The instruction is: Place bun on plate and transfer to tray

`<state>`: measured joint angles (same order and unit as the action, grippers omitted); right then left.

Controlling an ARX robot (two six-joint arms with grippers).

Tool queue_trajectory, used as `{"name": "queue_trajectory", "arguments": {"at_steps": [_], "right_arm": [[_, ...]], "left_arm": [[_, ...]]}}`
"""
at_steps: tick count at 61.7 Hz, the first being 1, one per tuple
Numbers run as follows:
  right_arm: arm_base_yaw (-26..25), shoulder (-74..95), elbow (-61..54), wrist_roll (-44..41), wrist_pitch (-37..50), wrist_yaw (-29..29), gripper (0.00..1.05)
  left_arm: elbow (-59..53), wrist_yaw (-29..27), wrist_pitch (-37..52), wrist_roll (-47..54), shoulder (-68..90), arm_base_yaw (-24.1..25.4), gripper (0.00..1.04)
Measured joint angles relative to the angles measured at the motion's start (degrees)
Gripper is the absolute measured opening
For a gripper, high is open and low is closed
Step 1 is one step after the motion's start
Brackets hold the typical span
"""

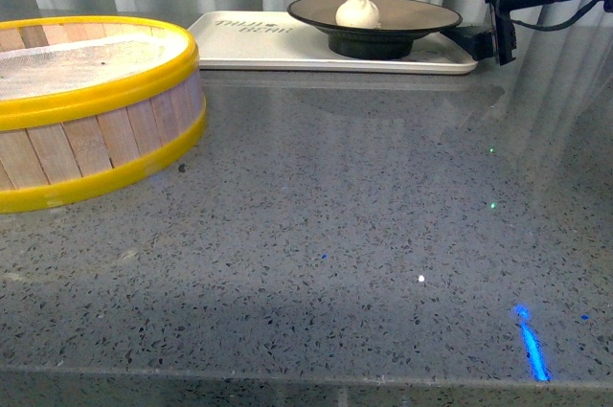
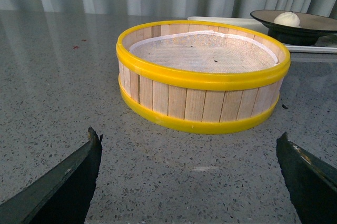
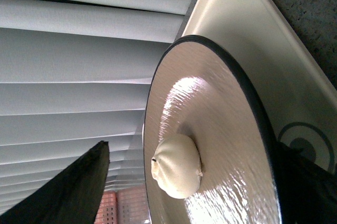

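The white pleated bun point(image 1: 357, 12) lies in the middle of the tan, black-rimmed plate point(image 1: 421, 16). The plate stands on the right half of the cream tray point(image 1: 259, 43) at the back of the counter. My right gripper point(image 1: 488, 41) hovers open just beyond the plate's right rim, touching nothing. In the right wrist view the bun point(image 3: 176, 166) and plate point(image 3: 221, 108) lie between its spread fingers point(image 3: 73, 192), with the tray point(image 3: 253, 29) beneath. My left gripper point(image 2: 189, 145) is open and empty over bare counter, short of the steamer basket.
A yellow-rimmed wooden steamer basket point(image 1: 86, 110) with a white cloth liner fills the left of the grey speckled counter point(image 1: 335, 225). Pale curtains hang behind the tray. Blue light marks show near the counter's front right edge point(image 1: 530, 345).
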<state>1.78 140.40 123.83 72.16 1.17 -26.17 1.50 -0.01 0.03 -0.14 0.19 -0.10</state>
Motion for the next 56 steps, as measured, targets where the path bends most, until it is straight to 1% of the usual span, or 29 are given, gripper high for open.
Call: {"name": "queue_trajectory", "arguments": {"at_steps": [2,3,7,16,25,33,48,56], "right_arm": [[0.0,-0.6,-0.7,0.2,0.3,0.0,0.98],[0.0,-0.9,-1.1,0.3,0.8,0.0,0.98],[0.0,-1.9,-2.2,0.6,1.3,0.2,0.95],[-0.3,-4.4,-6.5,1.4,2.3,0.5,0.96],[-1.3,-8.7,-13.7,2.7,5.1,1.2,0.96],[-2.6,-12.4,-18.5,3.0,5.2,2.1,0.96],[-7.2,-21.2,-31.3,3.5,6.5,5.2,0.96],[-10.9,-29.9,-40.9,-0.2,7.3,8.8,0.96]], "left_arm": [[0.0,0.0,0.0,0.0,0.0,0.0,0.98],[0.0,0.0,0.0,0.0,0.0,0.0,0.98],[0.0,0.0,0.0,0.0,0.0,0.0,0.98],[0.0,0.0,0.0,0.0,0.0,0.0,0.98],[0.0,0.0,0.0,0.0,0.0,0.0,0.98],[0.0,0.0,0.0,0.0,0.0,0.0,0.98],[0.0,0.0,0.0,0.0,0.0,0.0,0.98],[0.0,0.0,0.0,0.0,0.0,0.0,0.98]]}}
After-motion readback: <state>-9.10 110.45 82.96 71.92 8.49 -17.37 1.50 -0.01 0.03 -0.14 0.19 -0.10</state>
